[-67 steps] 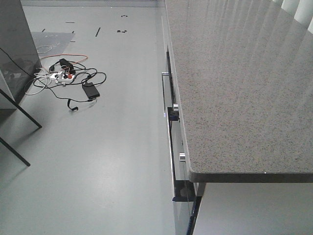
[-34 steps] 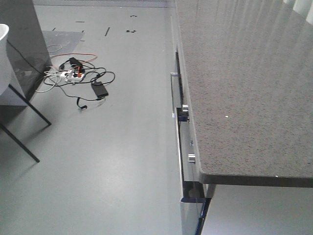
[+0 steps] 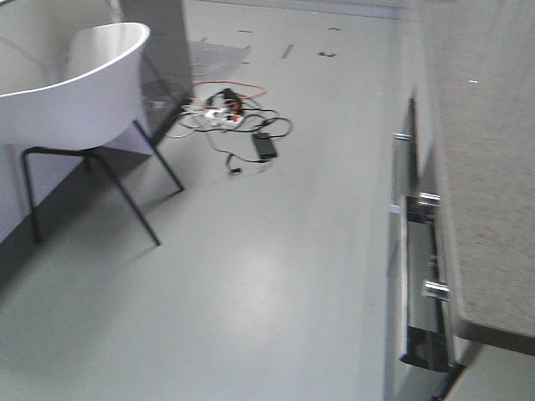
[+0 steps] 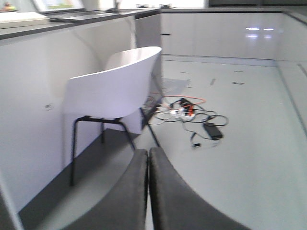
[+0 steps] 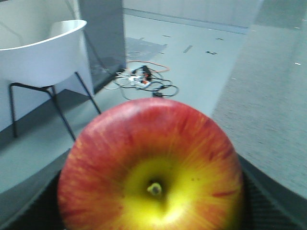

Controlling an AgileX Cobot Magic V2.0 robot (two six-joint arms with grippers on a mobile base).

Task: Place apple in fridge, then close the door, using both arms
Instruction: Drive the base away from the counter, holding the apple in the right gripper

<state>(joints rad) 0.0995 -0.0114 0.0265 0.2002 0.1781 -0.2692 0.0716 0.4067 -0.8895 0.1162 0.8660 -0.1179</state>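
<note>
While it is held clear of any surface, the apple point(image 5: 151, 163) is clamped in the right gripper point(image 5: 151, 213). The gripper's dark ribbed pads point(image 5: 33, 215) are seen at both flanks of the fruit, and the yellow stem dimple is turned toward the wrist camera. The left gripper point(image 4: 147, 191) is seen with its two dark fingers pressed together and nothing between them.

The apple is judged firm and moderately heavy, with smooth skin that could slip and flesh that could bruise under a hard squeeze. A hold across the widest part, as shown, is judged soundest.

Both grippers are placed on the near side of the white chair point(image 3: 84, 92), above bare floor point(image 3: 276, 276). A tangle of cables point(image 3: 234, 117) is spread on the floor beyond the chair. Just behind the chair a tall dark grey panel point(image 3: 155, 50) is seen. Whether it belongs to the fridge cannot be told, and no open door or white interior is shown. The speckled counter point(image 3: 493, 167) is set well apart from the chair, across the floor. The placing step is judged not yet begun.
</note>
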